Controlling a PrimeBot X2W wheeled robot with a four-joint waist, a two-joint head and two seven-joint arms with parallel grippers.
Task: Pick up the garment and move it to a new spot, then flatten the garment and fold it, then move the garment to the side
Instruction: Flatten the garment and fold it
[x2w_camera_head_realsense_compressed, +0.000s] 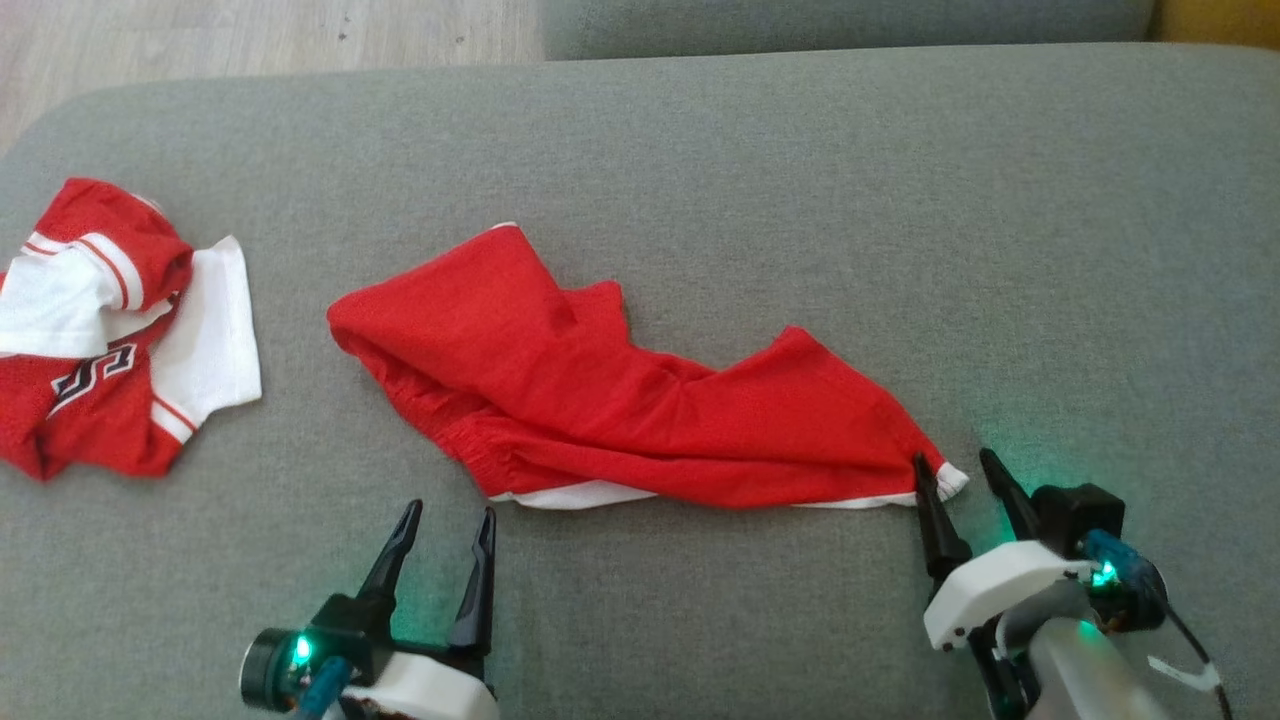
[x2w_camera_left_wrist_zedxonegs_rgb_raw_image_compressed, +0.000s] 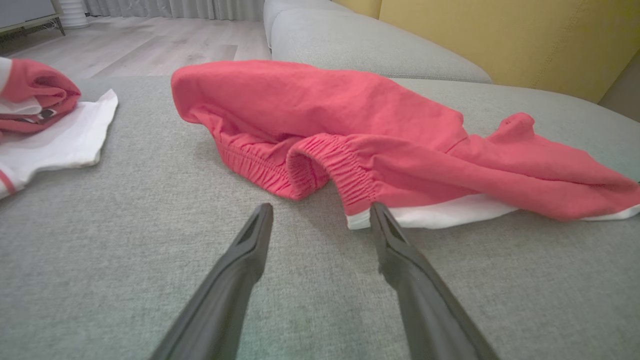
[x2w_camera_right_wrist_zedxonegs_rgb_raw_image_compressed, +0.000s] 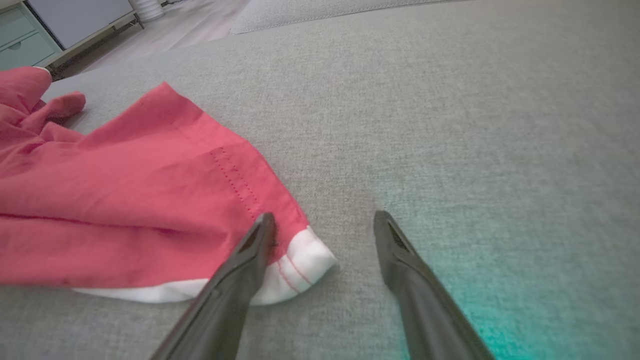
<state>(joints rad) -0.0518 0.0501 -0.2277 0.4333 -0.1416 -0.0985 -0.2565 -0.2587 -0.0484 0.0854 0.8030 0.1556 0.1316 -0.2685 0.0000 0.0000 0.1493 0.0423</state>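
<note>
While lying crumpled near the sofa's (x2w_camera_head_realsense_compressed: 700, 150) front edge, yet to be flattened, folded, set aside: shorts (x2w_camera_head_realsense_compressed: 640, 400), with left gripper (x2w_camera_head_realsense_compressed: 450, 510) and right gripper (x2w_camera_head_realsense_compressed: 952, 458) wide open, empty, at either end.

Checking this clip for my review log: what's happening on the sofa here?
A two-armed robot is working on crumpled red fabric shorts with white trim, which lie unfolded on a grey upholstered cushion. Both tools are open and hold nothing. The right tool sits at the white hem corner, which pokes between its fingers. The left tool hovers just short of the elastic waistband. A crumpled red-and-white jersey lies to the robot's left.
</note>
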